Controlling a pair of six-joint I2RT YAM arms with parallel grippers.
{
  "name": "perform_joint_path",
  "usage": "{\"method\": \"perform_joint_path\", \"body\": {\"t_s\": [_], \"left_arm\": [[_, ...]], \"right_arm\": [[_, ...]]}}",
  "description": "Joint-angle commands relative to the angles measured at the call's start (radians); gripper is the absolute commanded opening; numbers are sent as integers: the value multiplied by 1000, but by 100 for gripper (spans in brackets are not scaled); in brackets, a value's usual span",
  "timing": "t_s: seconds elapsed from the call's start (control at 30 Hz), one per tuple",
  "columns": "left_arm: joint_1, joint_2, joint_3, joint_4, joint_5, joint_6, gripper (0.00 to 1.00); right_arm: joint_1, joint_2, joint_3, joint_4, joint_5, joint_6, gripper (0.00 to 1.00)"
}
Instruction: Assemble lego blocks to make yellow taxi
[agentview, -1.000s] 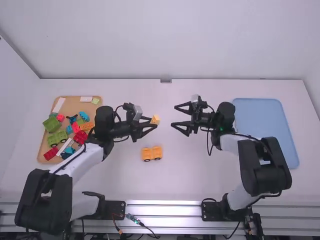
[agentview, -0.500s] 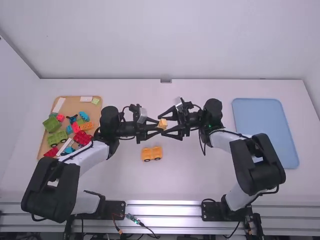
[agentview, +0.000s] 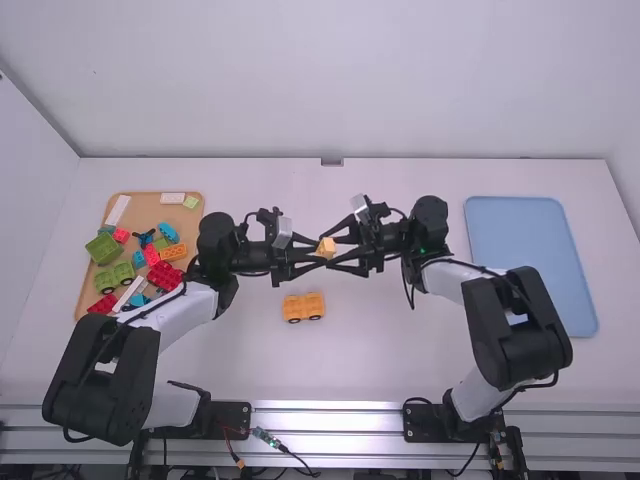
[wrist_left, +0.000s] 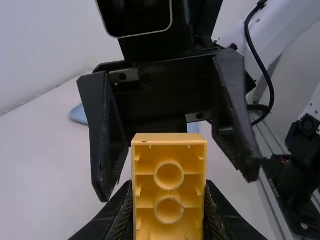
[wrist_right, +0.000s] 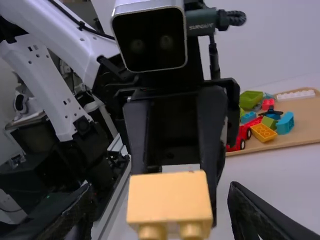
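Yellow-orange plastic lego block (wrist_left: 169, 185), hollow underneath with round tubes inside, is up off the white surface (agentview: 400, 350), just left of the frame's centre in the high view. Our left gripper (wrist_right: 172, 182) has it pinched between its fingertips. Our right gripper (wrist_right: 159, 192) has its fingers wide apart, one to each side of the block, with gaps that suggest it bears no load. We judge this to be a handover or a regrip before building.

The block should be light, stiff and hard to damage, but its smooth walls could slip or pivot under an uneven pinch. We want the right fingers flat on two opposite side walls, clear of the studs and the open underside so both can still mate, and square before the left lets go. Closing off-centre could twist it or knock the two grippers together.

Below centre in the high view, the yellow-orange wheeled base (agentview: 303, 307) stands on the surface; it looks like the taxi's chassis. Loose coloured blocks lie in the tan tray (agentview: 150, 212) at left, and the flat blue tray (agentview: 530, 260) is at right.
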Motion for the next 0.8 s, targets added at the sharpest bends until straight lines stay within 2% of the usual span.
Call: {"method": "perform_joint_path", "body": {"t_s": [0.0, 0.17, 0.3, 0.47, 0.77], "left_arm": [[6, 4, -24, 16, 21, -8, 2], [4, 4, -24, 17, 18, -23, 2], [3, 4, -24, 17, 17, -22, 2], [0, 4, -25, 17, -7, -29, 2], [-1, 4, -25, 35, -8, -25, 2]], "right_arm": [[-15, 8, 24, 3, -14, 15, 69], [-1, 8, 24, 16, -13, 23, 68], [21, 8, 25, 39, -13, 27, 56], [22, 8, 25, 36, -14, 29, 55], [10, 8, 25, 30, -21, 29, 46]]}}
